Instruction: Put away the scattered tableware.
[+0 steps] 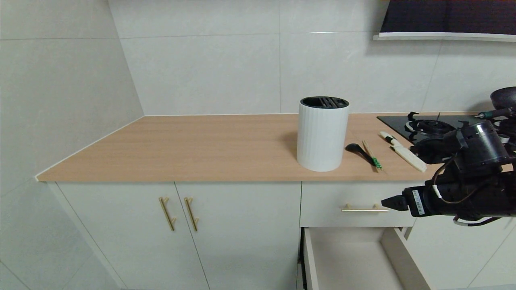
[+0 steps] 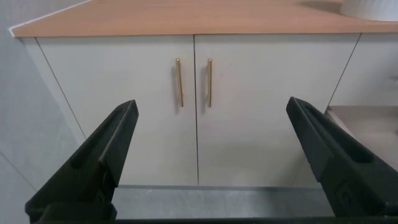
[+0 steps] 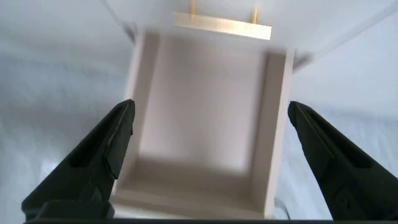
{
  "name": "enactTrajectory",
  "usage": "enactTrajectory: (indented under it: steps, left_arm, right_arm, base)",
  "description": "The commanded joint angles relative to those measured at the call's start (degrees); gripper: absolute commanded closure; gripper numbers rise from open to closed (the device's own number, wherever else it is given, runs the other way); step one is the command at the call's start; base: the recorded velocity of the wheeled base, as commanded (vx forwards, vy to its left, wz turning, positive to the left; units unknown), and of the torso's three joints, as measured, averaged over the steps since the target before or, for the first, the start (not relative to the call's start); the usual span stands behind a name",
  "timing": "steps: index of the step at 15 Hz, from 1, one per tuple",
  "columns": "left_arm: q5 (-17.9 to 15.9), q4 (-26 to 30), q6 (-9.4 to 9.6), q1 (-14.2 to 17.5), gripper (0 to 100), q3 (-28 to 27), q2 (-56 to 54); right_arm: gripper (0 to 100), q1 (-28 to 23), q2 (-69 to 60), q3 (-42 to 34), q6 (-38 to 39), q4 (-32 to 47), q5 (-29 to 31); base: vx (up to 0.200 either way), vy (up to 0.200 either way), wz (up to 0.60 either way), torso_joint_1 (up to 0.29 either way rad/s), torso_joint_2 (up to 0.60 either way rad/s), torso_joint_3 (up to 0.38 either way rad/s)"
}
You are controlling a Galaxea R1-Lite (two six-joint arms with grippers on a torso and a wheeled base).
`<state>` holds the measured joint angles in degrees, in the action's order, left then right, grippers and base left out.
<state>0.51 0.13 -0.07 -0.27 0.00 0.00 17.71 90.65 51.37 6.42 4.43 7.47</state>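
Note:
On the wooden counter stands a white ribbed utensil holder (image 1: pixel 322 135) with a black slotted top. Just right of it lie a black spoon (image 1: pixel 358 152), chopsticks (image 1: pixel 371 157) with a green band, and a pale knife (image 1: pixel 403 152). My right gripper (image 1: pixel 393 202) (image 3: pixel 211 107) hangs open in front of the cabinet, over the open empty drawer (image 1: pixel 350 257) (image 3: pixel 273 137), holding nothing. Lower down, my left gripper (image 2: pixel 211 109) is open and empty, facing the two cupboard doors (image 2: pixel 193 112).
A black gas hob (image 1: pixel 431 125) with a dark pan (image 1: pixel 504 96) occupies the counter's right end. A shut drawer with a gold handle (image 1: pixel 363 208) sits above the open one. The cupboard doors carry gold handles (image 1: pixel 177 213). Tiled walls close the back and left.

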Motion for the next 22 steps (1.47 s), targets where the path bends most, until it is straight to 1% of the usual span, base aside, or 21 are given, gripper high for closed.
enactTrajectory:
  steps: [1, 2, 5, 7, 9, 11, 13, 15, 22]
  left_arm:
    - [0.0, 0.0, -0.01, 0.0, 0, 0.0, 0.0]
    - [0.0, 0.0, -0.1, 0.0, 0, 0.0, 0.0]
    - [0.0, 0.0, -0.01, 0.0, 0, 0.0, 0.0]
    - [0.0, 0.0, -0.01, 0.0, 0, 0.0, 0.0]
    - [0.0, 0.0, -0.01, 0.0, 0, 0.0, 0.0]
    - [0.0, 0.0, -0.01, 0.0, 0, 0.0, 0.0]
    - [0.0, 0.0, -0.01, 0.0, 0, 0.0, 0.0]
    - [0.0, 0.0, -0.01, 0.0, 0, 0.0, 0.0]
    - [0.0, 0.0, -0.01, 0.0, 0, 0.0, 0.0]
  right_arm:
    - [0, -0.5, 1.1, 1.3, -0.1, -3.1, 0.0]
    - [0, -2.0, 4.4, 3.7, -0.2, -5.0, 0.3]
    - [0, -4.5, 11.9, 14.0, 0.1, -4.8, 1.8]
    - [0, -4.9, 16.7, 19.6, 0.6, -4.8, 2.7]
    - [0, -5.5, 21.7, 24.1, 1.9, -5.1, 6.7]
    - [0, -5.7, 24.0, 25.3, 4.7, -5.1, 7.4]
    - [0, -5.8, 25.8, 25.6, 4.9, -5.3, 7.4]
    - [0, -5.8, 28.5, 25.9, 4.9, -8.8, 7.7]
    - [0, -6.7, 29.6, 26.5, 5.1, -10.0, 7.6]
  base:
    - [0.0, 0.0, 0.0, 0.0, 0.0, 0.0]
    - [0.0, 0.0, 0.0, 0.0, 0.0, 0.0]
    - [0.0, 0.0, 0.0, 0.0, 0.0, 0.0]
    - [0.0, 0.0, 0.0, 0.0, 0.0, 0.0]
    - [0.0, 0.0, 0.0, 0.0, 0.0, 0.0]
    - [0.0, 0.0, 0.0, 0.0, 0.0, 0.0]
    - [0.0, 0.0, 0.0, 0.0, 0.0, 0.0]
    - [0.0, 0.0, 0.0, 0.0, 0.0, 0.0]
    - [0.0, 0.0, 0.0, 0.0, 0.0, 0.0]
